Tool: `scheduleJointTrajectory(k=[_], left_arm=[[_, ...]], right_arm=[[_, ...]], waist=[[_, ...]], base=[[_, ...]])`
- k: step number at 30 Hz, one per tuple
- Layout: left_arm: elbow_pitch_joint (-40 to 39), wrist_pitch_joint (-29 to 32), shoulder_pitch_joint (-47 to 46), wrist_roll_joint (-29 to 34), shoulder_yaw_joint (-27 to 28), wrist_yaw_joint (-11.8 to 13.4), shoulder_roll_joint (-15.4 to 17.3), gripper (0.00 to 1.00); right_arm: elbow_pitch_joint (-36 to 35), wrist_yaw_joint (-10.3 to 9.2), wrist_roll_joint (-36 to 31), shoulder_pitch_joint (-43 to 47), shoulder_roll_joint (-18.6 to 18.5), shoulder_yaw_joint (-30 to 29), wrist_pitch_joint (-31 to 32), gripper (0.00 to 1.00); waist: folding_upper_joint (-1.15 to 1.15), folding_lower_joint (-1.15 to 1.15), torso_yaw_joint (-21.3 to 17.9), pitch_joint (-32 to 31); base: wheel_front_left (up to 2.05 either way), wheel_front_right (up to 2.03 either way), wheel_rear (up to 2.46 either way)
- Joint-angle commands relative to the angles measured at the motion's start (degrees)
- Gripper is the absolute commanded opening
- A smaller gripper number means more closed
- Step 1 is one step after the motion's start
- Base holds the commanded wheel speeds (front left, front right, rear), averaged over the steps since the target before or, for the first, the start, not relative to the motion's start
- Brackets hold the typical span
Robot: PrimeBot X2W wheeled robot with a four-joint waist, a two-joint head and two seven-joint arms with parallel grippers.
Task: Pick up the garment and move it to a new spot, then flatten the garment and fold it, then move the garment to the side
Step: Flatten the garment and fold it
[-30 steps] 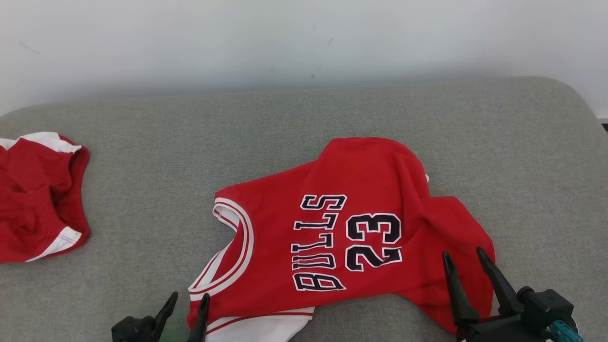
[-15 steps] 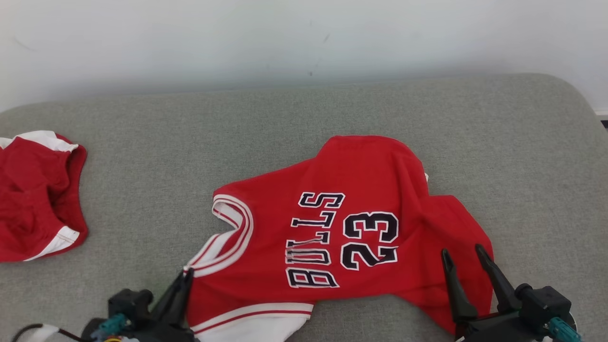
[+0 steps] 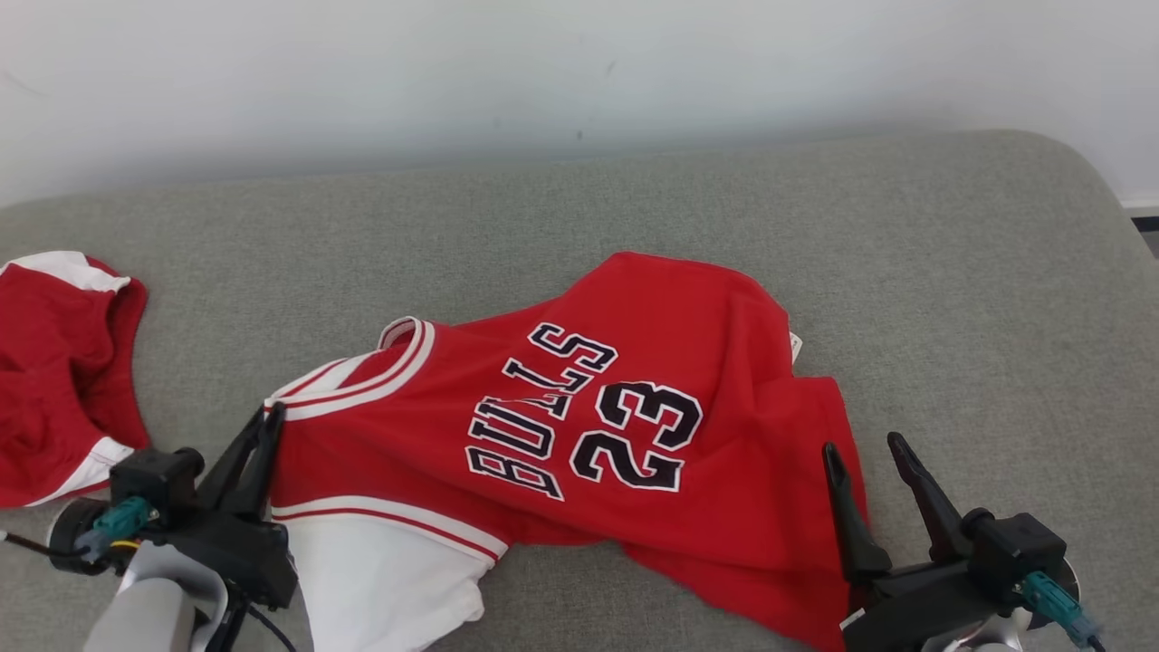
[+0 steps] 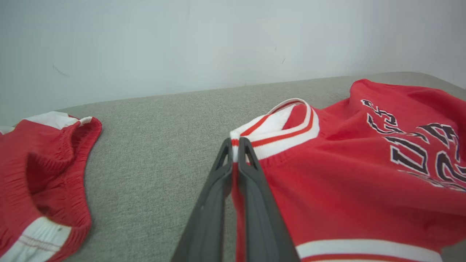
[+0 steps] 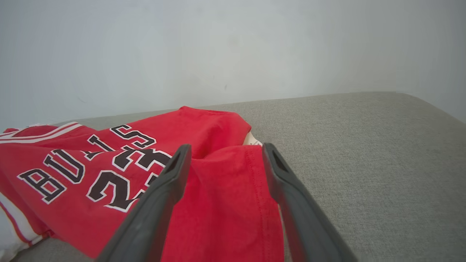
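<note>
The red Bulls jersey [image 3: 715, 344] was pinched at its striped trim [image 4: 280, 125] by the clenched left gripper [image 3: 269, 418]. The spread right gripper [image 3: 861, 444] was best closed on the right edge before lifting.

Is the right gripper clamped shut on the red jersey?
No, the right gripper has its jaws standing wide apart, straddling a fold of the red Bulls jersey without pinching it.

We see an indoor room, type unclear: grey fabric cushion [image 3: 634, 199] against a plain white wall [image 3: 543, 63].
</note>
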Motion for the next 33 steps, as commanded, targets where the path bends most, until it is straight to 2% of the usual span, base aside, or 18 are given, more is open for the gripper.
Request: scheduleJointTrajectory(k=[1,5,6,7,8,13,20,28,33], left_arm=[[1.1,0.0,-1.0,-0.7,-0.3,0.0,1.0,0.0],[2.7,0.0,-1.6,-1.3,-0.3,0.0,1.6,0.0],[2.9,0.0,-1.4,-1.5,-0.1,0.0,1.6,0.11],[2.7,0.0,-1.1,-1.6,0.4,0.0,1.4,0.62],[2.4,0.0,-0.4,-1.8,0.9,0.0,1.1,1.0],[-2.0,0.0,4.9,-0.6,3.2,0.5,-0.4,1.0],[-14.9,0.0,14.8,1.5,8.3,2.7,-4.5,1.0],[-26.3,0.0,26.0,2.9,13.3,3.9,-10.0,1.0],[-30.0,0.0,29.9,3.4,14.5,4.2,-11.6,1.0]], right_arm=[[0.8,0.03,-0.7,-1.0,0.7,-0.1,0.0,1.0],[2.1,0.03,-1.1,-1.4,1.3,0.1,0.0,1.0],[2.3,0.03,-1.0,-1.5,1.4,0.1,0.0,1.0],[2.5,0.03,-0.9,-1.5,1.6,0.1,-0.1,1.0],[2.6,0.03,-0.6,-1.4,1.7,-0.1,0.0,1.0],[2.8,0.03,0.6,0.4,0.9,-1.0,-0.1,1.0],[5.6,0.03,3.1,3.2,-2.3,-1.9,0.1,1.0],[6.0,0.03,8.9,6.6,-7.7,-1.2,5.0,1.0],[5.3,0.03,10.0,6.3,-8.6,-1.9,6.6,1.0]], waist=[[0.0,0.0,-0.5,0.3],[0.0,0.0,-0.8,0.5],[0.0,0.0,-0.8,0.5],[0.0,0.0,-0.9,0.5],[0.0,0.0,-0.9,0.4],[0.0,0.0,-0.2,-0.5],[0.0,0.0,2.4,-2.1],[0.0,0.0,4.9,-4.1],[0.0,0.0,6.1,-4.7]], base=[[0.0,0.0,0.0],[0.0,0.0,0.0],[0.0,0.0,0.0],[0.0,0.0,0.0],[0.0,0.0,0.0],[0.0,0.0,0.0],[0.0,0.0,0.0],[0.0,0.0,0.0],[0.0,0.0,0.0]])
